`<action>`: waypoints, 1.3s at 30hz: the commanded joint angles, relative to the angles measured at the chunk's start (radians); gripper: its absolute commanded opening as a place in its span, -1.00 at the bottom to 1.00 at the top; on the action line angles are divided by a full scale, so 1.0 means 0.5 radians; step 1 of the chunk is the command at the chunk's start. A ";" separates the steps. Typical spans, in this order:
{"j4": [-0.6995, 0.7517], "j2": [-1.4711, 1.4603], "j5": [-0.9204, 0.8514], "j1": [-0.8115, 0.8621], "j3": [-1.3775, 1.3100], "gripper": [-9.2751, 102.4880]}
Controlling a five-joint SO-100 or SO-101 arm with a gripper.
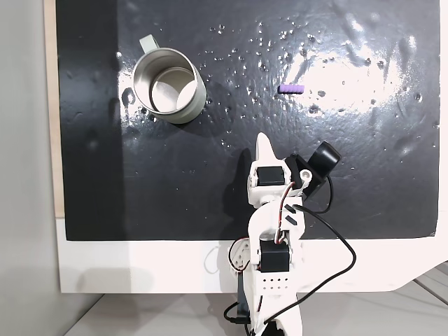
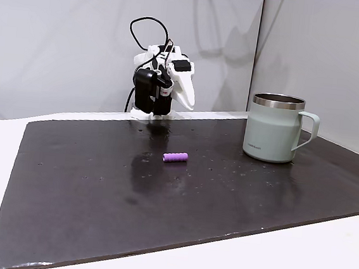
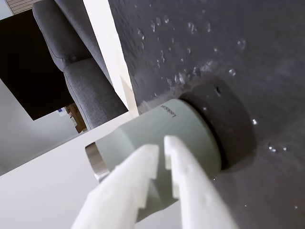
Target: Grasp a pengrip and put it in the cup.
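The black mat (image 1: 210,175) covers most of the white table (image 1: 140,266) and gives a dark, glossy work area with small bumps or droplets on it; both task items sit on it, well apart.

The arm (image 1: 269,259) is folded back at the mat's 6 o'clock edge in the top-down fixed view, tucked low, probably a rest or start pose since nothing is being reached for.

The cup (image 1: 168,85) stands upright at about 10 o'clock on the mat in that view, handle toward 11 o'clock, mouth open and showing nothing inside, so it is ready to receive a drop from above. In the side fixed view the cup (image 2: 274,128) is at 3 o'clock, and in the wrist view the cup (image 3: 167,143) sits right behind the fingers, so the camera is aimed at it rather than at the target piece.

The gripper (image 3: 159,149) has its two white fingers nearly together with a thin gap, clenched on nothing.

The pengrip (image 1: 290,89) lies flat on its side at roughly 1 o'clock on the mat, well apart from cup and gripper, ungrasped; also seen mid-mat (image 2: 175,157). Task looks unstarted; likely next comes opening and reaching toward 1 o'clock.
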State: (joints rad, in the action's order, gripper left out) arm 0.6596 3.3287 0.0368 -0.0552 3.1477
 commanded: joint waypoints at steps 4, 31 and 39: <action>-0.049 0.018 0.049 0.025 0.083 -0.83; 0.279 -1.157 0.144 0.227 -1.537 -0.83; 0.684 -1.976 0.086 0.325 -2.335 -0.77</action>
State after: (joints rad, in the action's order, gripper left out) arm 0.9403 2.4682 0.0951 0.0813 2.1644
